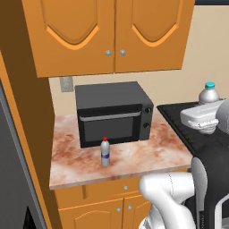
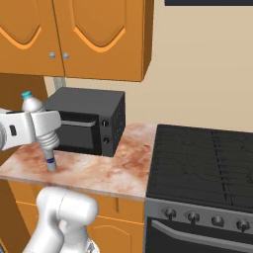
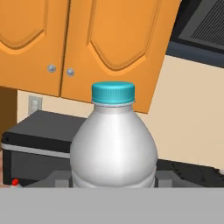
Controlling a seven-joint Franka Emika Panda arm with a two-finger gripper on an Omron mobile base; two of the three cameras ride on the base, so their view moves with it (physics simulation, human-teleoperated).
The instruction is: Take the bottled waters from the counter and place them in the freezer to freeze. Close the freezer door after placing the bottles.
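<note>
Pincer [image 2: 43,129] clamped about the body of the blue-capped bottle [image 2: 32,105], lifted clear of the counter [image 2: 99,170]. Rigid, smooth, probably slippery; mid-body hold suits. Red-capped bottle [image 1: 105,152] stands apart, before the microwave [image 1: 114,114].

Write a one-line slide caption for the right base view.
Claw holds the blue-capped bottle above the counter, microwave behind.
</note>
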